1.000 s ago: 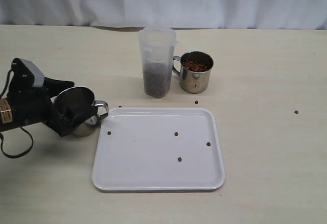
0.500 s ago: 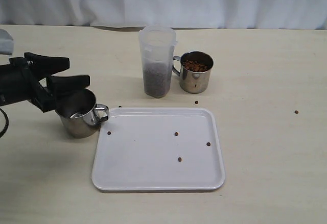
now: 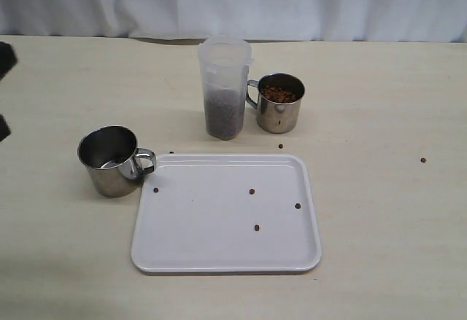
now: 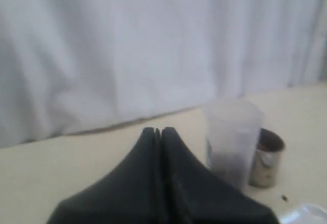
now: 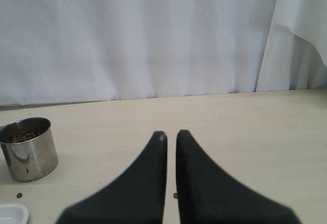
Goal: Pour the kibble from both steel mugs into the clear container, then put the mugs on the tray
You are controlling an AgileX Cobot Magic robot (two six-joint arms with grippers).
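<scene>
Left gripper (image 4: 158, 130) closed, holding nothing; right gripper (image 5: 171, 133) same. Near mug (image 3: 109, 160) upright on table, apart from left gripper, just beside tray (image 3: 219, 251). Farther ahead of left gripper: container (image 4: 232, 137) part-full of kibble (image 3: 223, 116), far mug (image 4: 265, 157) with kibble just beside it.

My left gripper (image 4: 158, 132): two matte black fingers (image 4: 138, 183), broad at the base, curving in to narrow rounded tips. The surface is smooth and plastic-looking, but the picture is soft, so I can't read finer detail. My right gripper (image 5: 167, 134): same build, two plain black fingers (image 5: 199, 183), wide flared bases tapering to blunt rounded tips, with a slight sheen along the tip edges. In my exterior view only two small black scraps of the left arm (image 3: 4, 56) show at the frame edge, shape not readable.
</scene>
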